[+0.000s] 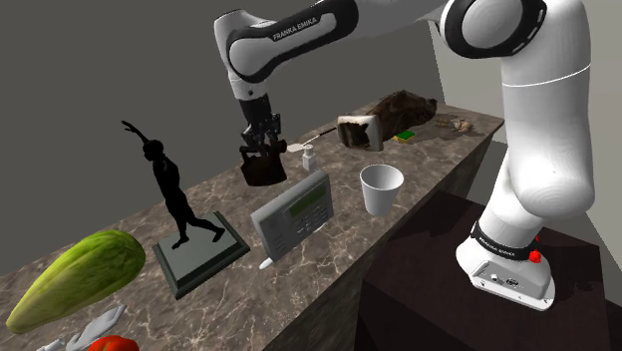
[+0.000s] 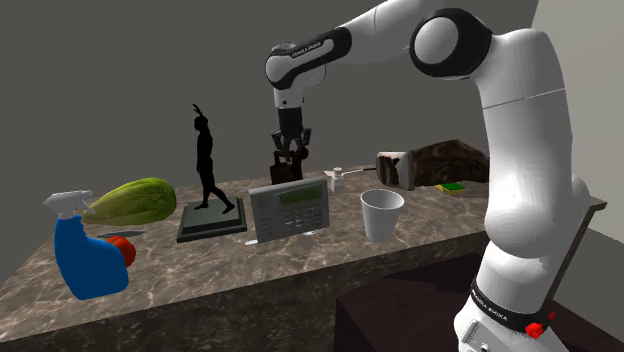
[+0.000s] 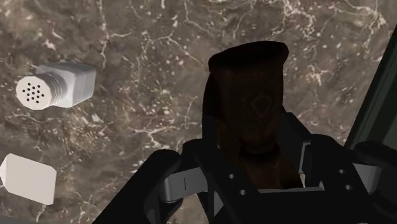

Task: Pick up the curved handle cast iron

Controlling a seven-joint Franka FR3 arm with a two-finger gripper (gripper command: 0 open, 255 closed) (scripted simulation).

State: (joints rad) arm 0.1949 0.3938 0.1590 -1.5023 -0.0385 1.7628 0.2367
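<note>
Wrist view: tool [image 3: 257, 162] clamped on dark brown cast iron piece [image 3: 247, 83], fingers either side. It's low over the worktop [image 3: 127, 38], near the keypad panel [image 1: 295, 211]; can't tell if it's clear of the surface. Grasp looks done; nxt = straight lift, firm grip.

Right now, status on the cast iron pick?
Gripper shut on dark brown cast iron piece. Cannot tell if it is clear of the marble counter. White shaker close by, not touching.
</note>
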